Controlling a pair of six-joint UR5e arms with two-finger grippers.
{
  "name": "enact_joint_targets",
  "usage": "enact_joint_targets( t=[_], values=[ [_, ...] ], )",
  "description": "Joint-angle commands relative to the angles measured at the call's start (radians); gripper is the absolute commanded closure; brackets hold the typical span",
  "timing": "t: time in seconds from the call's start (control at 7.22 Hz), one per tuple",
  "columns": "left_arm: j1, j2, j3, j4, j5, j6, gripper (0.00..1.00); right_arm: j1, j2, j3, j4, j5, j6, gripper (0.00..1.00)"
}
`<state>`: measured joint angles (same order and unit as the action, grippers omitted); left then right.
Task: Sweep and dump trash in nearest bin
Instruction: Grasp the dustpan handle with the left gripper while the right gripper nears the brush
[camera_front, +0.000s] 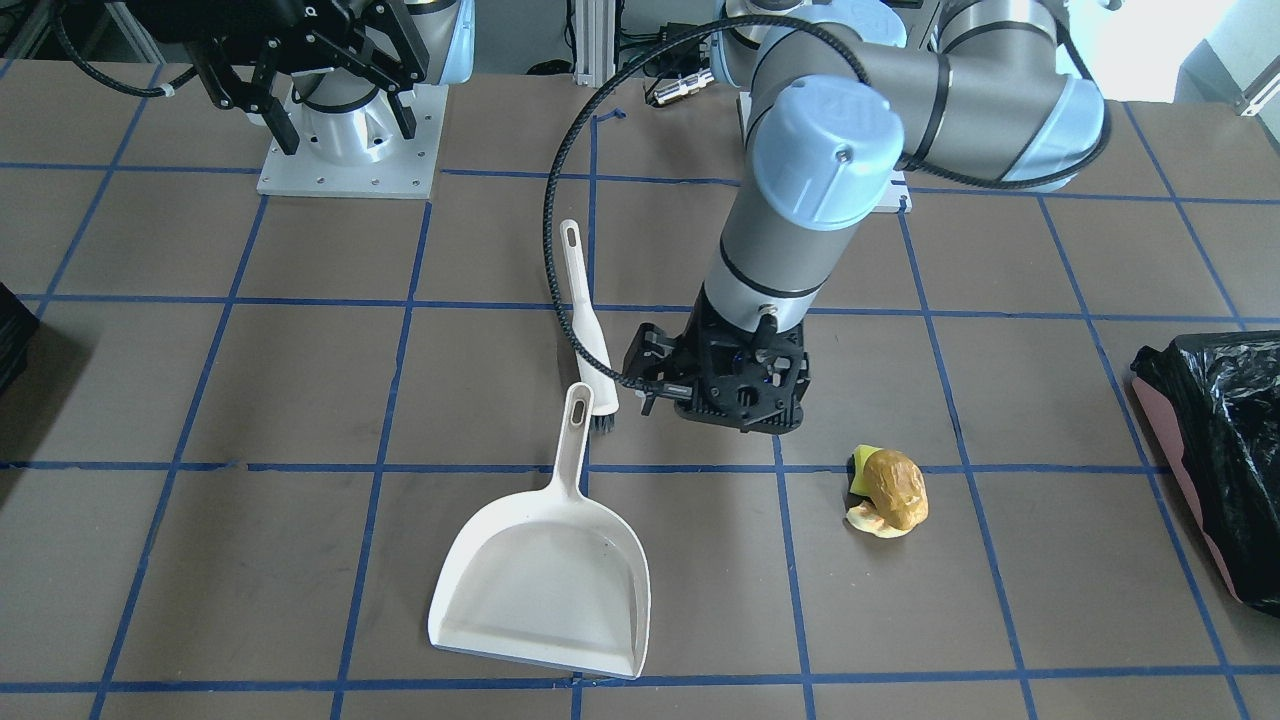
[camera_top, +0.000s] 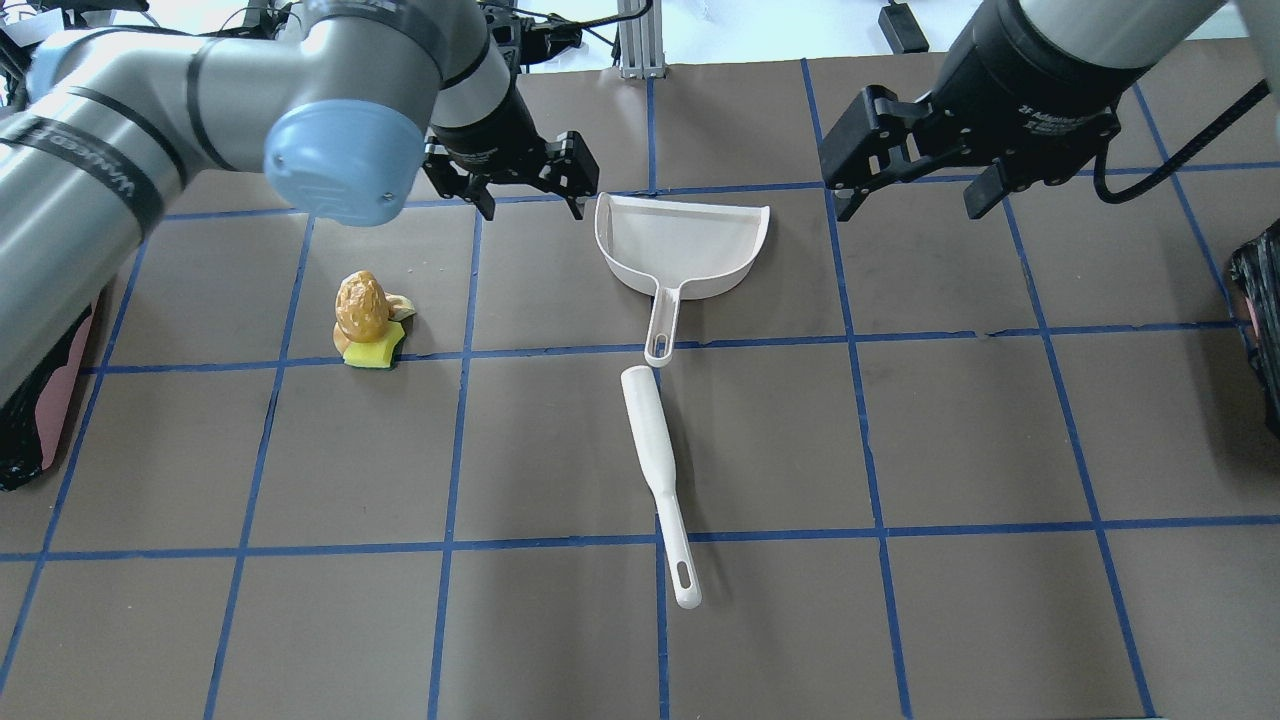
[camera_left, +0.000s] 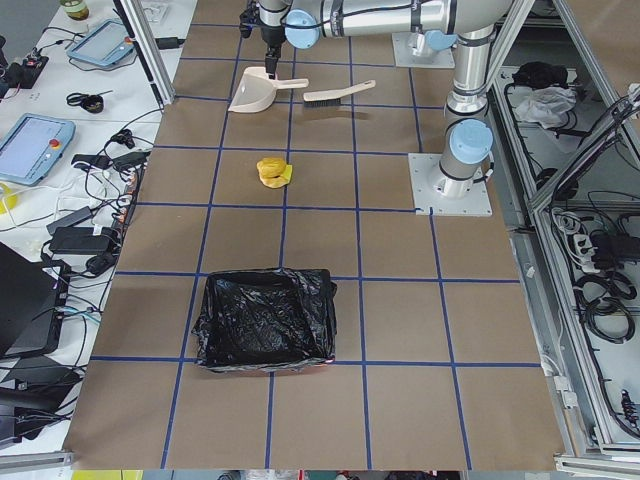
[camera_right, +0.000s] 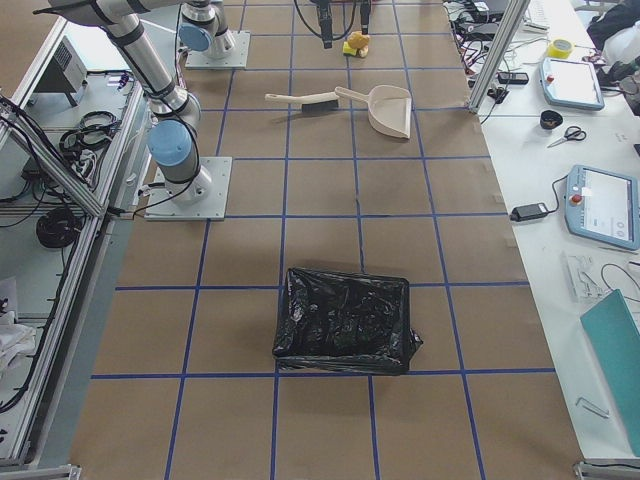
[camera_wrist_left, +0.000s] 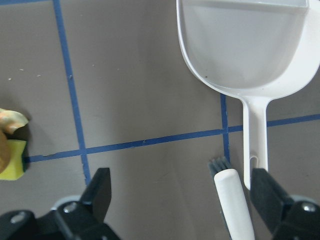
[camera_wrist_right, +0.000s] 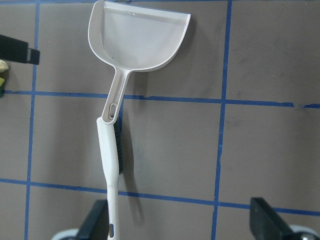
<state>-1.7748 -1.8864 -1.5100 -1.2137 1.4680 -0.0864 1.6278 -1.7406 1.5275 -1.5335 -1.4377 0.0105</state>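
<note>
The trash (camera_top: 366, 322) is three pieces in one small pile: a golden-brown lump on a pale pastry piece and a yellow-green wedge; it also shows in the front view (camera_front: 891, 490). My left gripper (camera_top: 530, 205) is open and empty, above the table between the trash and the white dustpan (camera_top: 685, 245). In the left wrist view its fingers (camera_wrist_left: 100, 190) frame bare table, next to the dustpan handle and the white brush (camera_wrist_left: 232, 200). My right gripper (camera_top: 912, 205) is open and empty, right of the dustpan. The pink-sided bin (camera_front: 1215, 440) with its black bag stands at the table's left end.
The brush (camera_top: 655, 470) lies in line with the dustpan handle, bristles toward it. A second black-bagged bin (camera_right: 345, 320) stands at the table's right end. The brown table (camera_top: 950, 440) carries a grid of blue tape.
</note>
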Motion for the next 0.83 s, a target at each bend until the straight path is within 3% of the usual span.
enact_joint_targets(
  t=[0.0, 0.14, 0.42, 0.69],
  values=[
    [-0.072, -0.072, -0.001, 0.06, -0.002, -0.067, 0.0, 0.003, -0.069, -0.07, 0.012, -0.052, 0.003, 0.0],
    [-0.083, -0.095, 0.001, 0.063, 0.0, -0.07, 0.0, 0.01, -0.156, -0.063, 0.08, -0.047, -0.01, 0.0],
    [-0.107, -0.128, -0.001, 0.074, -0.006, -0.097, 0.0, 0.009, -0.171, -0.035, 0.198, -0.059, -0.01, 0.0],
    [-0.153, -0.164, -0.002, 0.082, 0.0, -0.104, 0.0, 0.014, -0.171, -0.045, 0.217, -0.066, -0.01, 0.0]
  ],
)
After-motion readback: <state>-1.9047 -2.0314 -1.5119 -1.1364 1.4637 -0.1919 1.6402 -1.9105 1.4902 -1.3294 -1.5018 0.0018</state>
